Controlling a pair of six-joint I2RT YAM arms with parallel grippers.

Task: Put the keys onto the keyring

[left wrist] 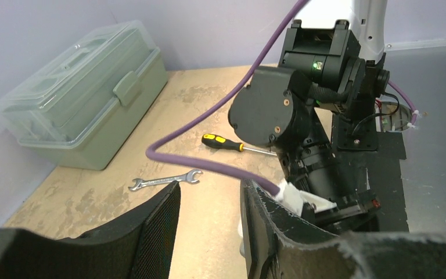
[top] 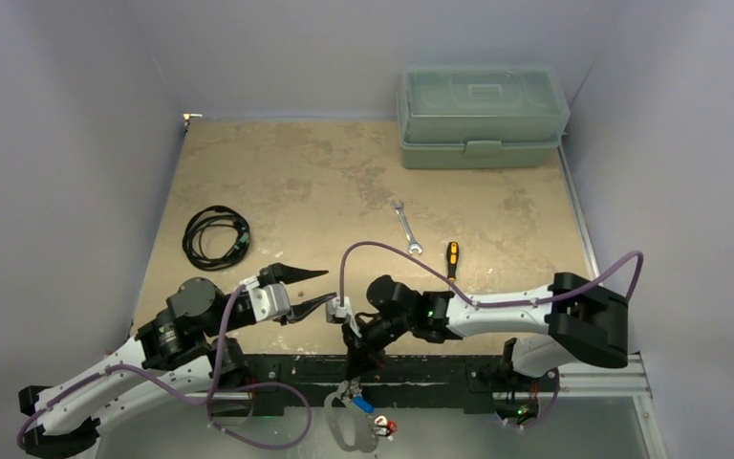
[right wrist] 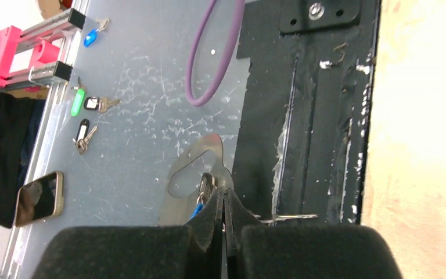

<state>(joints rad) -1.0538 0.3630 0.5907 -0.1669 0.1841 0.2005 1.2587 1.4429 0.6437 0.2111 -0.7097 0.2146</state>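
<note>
- Here, the table (top: 277, 182) carries a toolbox (top: 483, 115) in its far right corner, lid down.
- The right arm reaches left and dips past the table's near edge. The right gripper (right wrist: 223, 200) points down at the grey shelf below, and its jaws are pressed fully together on the far edge of the keyring (right wrist: 216, 148).
- The left gripper (top: 311, 289) hovers over the near left part of the table. Its jaws stand about half open, with nothing between them.
- A cable (top: 215, 237) lies coiled at the left of the table, well apart from both grippers.
- The keyring sits below the near edge, about mid-width, with its slot on the side away from the fingers.
- A phone (right wrist: 39, 197) lies at the shelf's outer edge.
- A screwdriver (top: 451, 258) lies right of centre, just far of the right arm.
- A wrench (top: 406, 228) lies just left of and beyond the screwdriver.
- Of the keys (top: 363, 404), a blue one and a red one (top: 385, 427) lie at the keyring's right side. I cannot tell whether they are clipped on.
- Four more lie loose along the shelf's outer rail: blue (right wrist: 91, 38), green (right wrist: 77, 103) and two black (right wrist: 82, 131).
</note>
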